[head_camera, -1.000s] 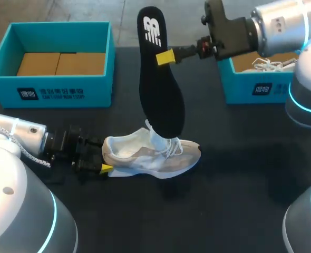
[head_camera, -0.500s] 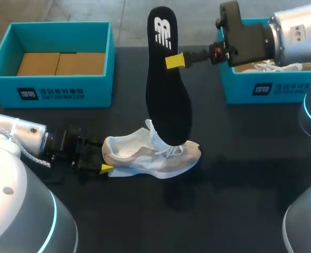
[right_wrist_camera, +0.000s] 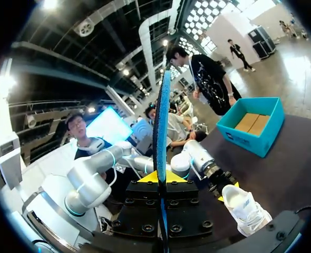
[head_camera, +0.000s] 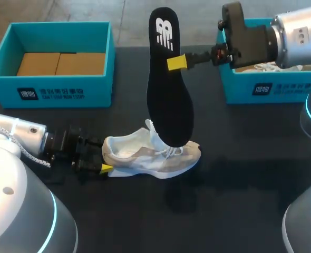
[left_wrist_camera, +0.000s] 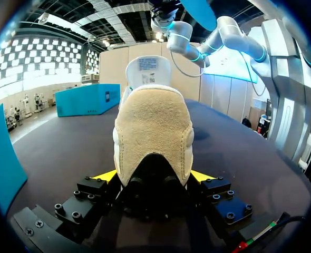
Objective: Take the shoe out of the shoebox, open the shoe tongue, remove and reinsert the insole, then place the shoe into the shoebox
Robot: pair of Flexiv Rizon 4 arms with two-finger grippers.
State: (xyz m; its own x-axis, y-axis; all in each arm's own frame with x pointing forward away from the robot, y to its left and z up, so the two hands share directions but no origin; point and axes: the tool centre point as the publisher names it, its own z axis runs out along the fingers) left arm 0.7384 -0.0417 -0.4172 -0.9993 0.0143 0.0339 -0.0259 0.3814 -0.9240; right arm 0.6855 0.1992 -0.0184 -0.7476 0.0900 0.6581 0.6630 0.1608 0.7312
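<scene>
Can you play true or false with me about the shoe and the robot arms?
1. The right jaws hold the insole upright. True.
2. The shoe is inside a box. False: it lies on the table.
3. The left jaws are shut on the shoe's heel. True.
4. The insole's top is white. False: it is black.
5. The left shoebox holds a second shoe. False: only brown cardboard lies in it.
</scene>
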